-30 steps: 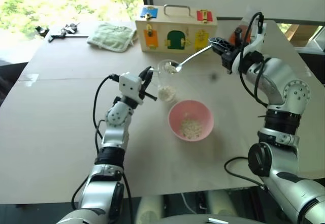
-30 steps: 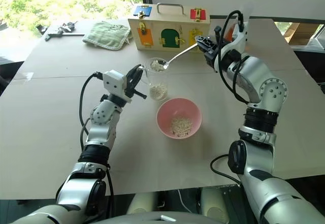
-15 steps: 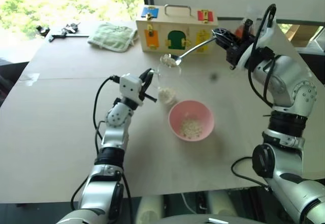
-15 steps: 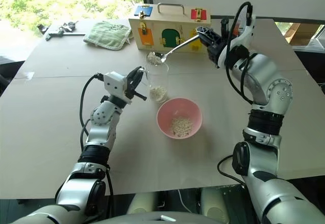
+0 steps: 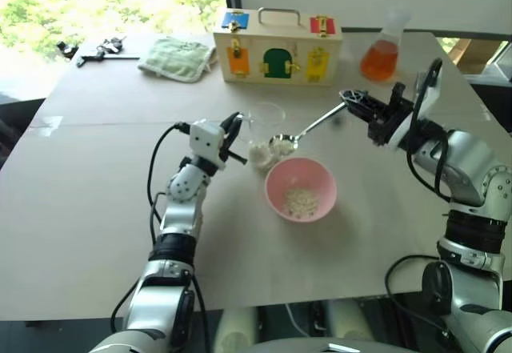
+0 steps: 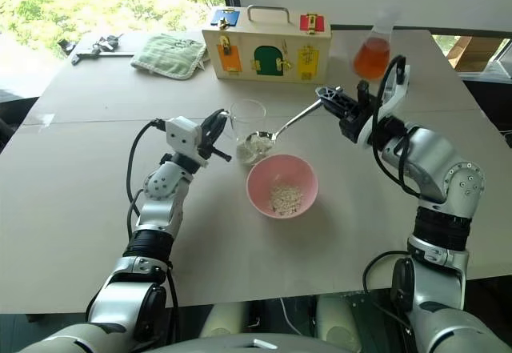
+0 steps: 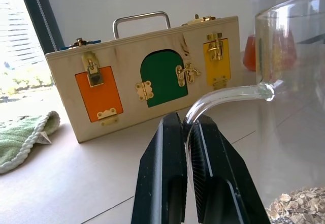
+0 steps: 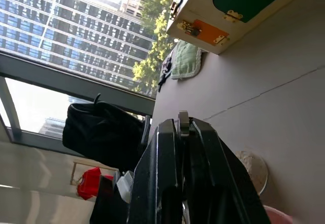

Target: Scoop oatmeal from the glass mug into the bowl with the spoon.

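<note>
The desk (image 5: 96, 209) is pale and wide, carrying 1 wooden latch box (image 5: 277, 47) at its far side, 1 green cloth (image 5: 176, 56) beside that, and 1 flask of orange liquid (image 5: 380, 53) toward the far right.

2 arms reach in. The right arm is bent at the elbow, its forearm running roughly level toward the middle of the desk; the right pincer (image 5: 350, 97) is clamped on the handle end of the spoon (image 5: 308, 127). The spoon slopes down and leftward, its bowl loaded with flakes and held over the gap between mug and pink bowl, just above the bowl's far rim. The left arm stretches forward along the desk, wrist tipped slightly up; the left pincer (image 5: 234, 129) is closed tight on the handle of the glass mug (image 5: 264, 133).

The bowl (image 5: 300, 189), 1 only, sits just in front of the mug and holds a small patch of oatmeal (image 5: 300, 201); more lies in the mug's bottom.

The left wrist view shows the curved glass handle (image 7: 223, 99) pinched between the 2 black fingers (image 7: 162, 183), plus flakes at the mug's base. The right wrist view shows the spoon's handle tip (image 8: 183, 123) poking up between its fingers.
</note>
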### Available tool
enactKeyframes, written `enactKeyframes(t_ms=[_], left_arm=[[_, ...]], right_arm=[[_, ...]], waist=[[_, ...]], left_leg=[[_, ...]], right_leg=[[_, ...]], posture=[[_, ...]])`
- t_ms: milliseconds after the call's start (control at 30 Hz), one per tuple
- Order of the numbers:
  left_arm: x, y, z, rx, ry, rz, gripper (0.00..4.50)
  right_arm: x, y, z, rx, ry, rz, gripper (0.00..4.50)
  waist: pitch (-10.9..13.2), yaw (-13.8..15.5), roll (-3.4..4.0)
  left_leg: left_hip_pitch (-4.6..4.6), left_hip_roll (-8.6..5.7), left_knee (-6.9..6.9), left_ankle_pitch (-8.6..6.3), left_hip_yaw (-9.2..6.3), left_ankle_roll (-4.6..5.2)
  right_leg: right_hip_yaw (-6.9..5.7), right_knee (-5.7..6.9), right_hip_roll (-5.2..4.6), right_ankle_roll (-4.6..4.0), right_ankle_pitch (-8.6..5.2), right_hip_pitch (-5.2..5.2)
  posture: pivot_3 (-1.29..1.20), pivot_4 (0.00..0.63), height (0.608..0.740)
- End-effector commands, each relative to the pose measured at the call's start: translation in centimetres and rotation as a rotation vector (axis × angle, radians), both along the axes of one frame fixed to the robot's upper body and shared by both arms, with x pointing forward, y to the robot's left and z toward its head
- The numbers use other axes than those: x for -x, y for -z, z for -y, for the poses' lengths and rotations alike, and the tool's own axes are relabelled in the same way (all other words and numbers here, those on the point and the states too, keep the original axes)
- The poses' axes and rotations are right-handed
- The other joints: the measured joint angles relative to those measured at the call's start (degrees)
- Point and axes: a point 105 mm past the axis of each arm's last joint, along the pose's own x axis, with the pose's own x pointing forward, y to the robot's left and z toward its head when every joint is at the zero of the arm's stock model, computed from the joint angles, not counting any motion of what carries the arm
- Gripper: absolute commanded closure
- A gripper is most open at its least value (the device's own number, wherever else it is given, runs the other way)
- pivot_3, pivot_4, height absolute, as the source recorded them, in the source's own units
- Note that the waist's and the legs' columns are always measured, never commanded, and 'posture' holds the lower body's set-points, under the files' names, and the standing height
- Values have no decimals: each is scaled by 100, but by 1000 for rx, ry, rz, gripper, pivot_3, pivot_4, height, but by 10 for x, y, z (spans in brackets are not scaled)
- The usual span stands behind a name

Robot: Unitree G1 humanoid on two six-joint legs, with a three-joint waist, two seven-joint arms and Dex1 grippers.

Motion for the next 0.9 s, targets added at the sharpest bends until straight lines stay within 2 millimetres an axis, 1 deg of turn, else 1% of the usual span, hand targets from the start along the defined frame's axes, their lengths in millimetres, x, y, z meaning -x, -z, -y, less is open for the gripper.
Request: enactKeyframes(t_ms=[33, 133, 200, 333, 400, 567, 633, 700, 800, 900], left_arm=[[3, -12, -3, 10, 2, 58, 4474], [3, -12, -3, 6, 4, 56, 4474], [3, -11, -2, 4, 5, 54, 4474], [2, -11, -2, 0, 8, 53, 4474], [2, -12, -2, -6, 9, 55, 4474], [2, -11, -1, -11, 12, 57, 4474], [2, -11, 0, -12, 12, 57, 4474], [2, -11, 1, -18, 15, 58, 4474], [2, -10, 2, -19, 18, 58, 4474], [3, -10, 3, -18, 18, 59, 4474]], right_arm=[[9, -15, 4, 5, -14, 74, 4500], [11, -16, 9, 71, -29, 108, 4500], [12, -15, 11, 145, -39, 137, 4500], [13, -16, 9, 308, -69, 220, 4500], [14, -20, 3, 375, -87, 274, 4500], [17, -20, -4, 541, -131, 377, 4500], [19, -19, -9, 693, -162, 467, 4500], [23, -20, -14, 780, -195, 540, 4500], [28, -26, -22, 844, -241, 634, 4500], [38, -34, -33, 892, -316, 759, 4500]], waist=[[0, -1, 0], [0, -1, 0], [0, 2, 0], [0, 2, 0], [0, -5, 0], [0, 22, 0], [0, 32, 0], [0, 40, 0], [0, 51, 0], [0, 61, 1]], left_leg=[[1, -1, 1, 0, -1, 0], [3, -2, 3, 0, -3, 1], [2, -1, 4, -4, -5, 6], [2, -2, 5, -10, -7, 18], [3, -2, 5, -10, -11, 18], [0, -3, 8, -11, -25, 19], [-1, -3, 11, -11, -25, 19], [-1, -3, 12, -11, -27, 19], [-1, -5, 14, -11, -30, 20], [-1, -5, 15, -11, -34, 20]], right_leg=[[2, 0, 0, 0, 0, 0], [1, 3, 1, 0, 0, 0], [1, 3, 2, 0, 0, 0], [2, 2, 2, 0, 0, 0], [1, 3, 2, 0, 0, 0], [-2, 2, 2, 0, 0, 0], [-2, 2, 1, 1, 0, 0], [-2, 1, 1, 1, 0, 0], [-4, 2, 2, 1, 0, 0], [-7, 3, 2, 1, 0, 1]], posture=[[0, 150, 740], [0, 150, 740], [0, 150, 740], [0, 150, 740], [0, 150, 740], [0, 150, 740], [0, 150, 740], [0, 150, 740], [0, 150, 740], [0, 150, 740]])
